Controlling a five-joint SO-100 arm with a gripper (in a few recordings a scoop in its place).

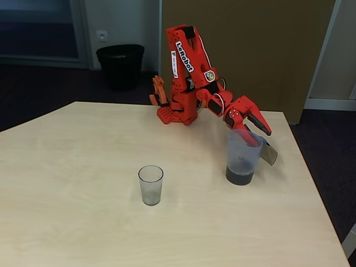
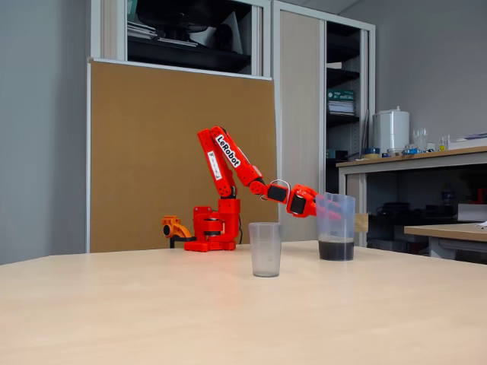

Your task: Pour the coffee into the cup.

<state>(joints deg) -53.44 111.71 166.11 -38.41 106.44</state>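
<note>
My end effector (image 1: pixel 257 129) is down at the jug (image 1: pixel 242 157), behind its upper wall on the side where the handle (image 1: pixel 268 153) sticks out. In the fixed view from above, one red finger (image 1: pixel 259 123) runs along the top of the jug toward the handle, and the other finger shows through the jug's wall; my fingers are partly open, but I cannot tell whether they are clamped on the handle. In the low fixed view the end effector (image 2: pixel 319 207) sits mostly behind the jug (image 2: pixel 335 226), its tip blurred through the translucent wall.

The jug stands upright on the pale wooden surface (image 1: pixel 83 167), right in front of my end effector. The coffee (image 1: pixel 240 177) lies as a dark layer in the bottom of the jug, below my fingers; in the low fixed view it shows as a dark band (image 2: pixel 335 249) at the jug's base.

The cup (image 1: pixel 151 184) stands upright on the surface, well apart from my end effector: in the view from above it lies to the left of it and nearer the camera. In the low fixed view the cup (image 2: pixel 265 249) is left of the jug with a clear gap between them. It looks clear through, with no dark liquid in it.

My base (image 1: pixel 177 114) is fixed at the far edge of the surface, behind the end effector and to its left in the view from above.
</note>
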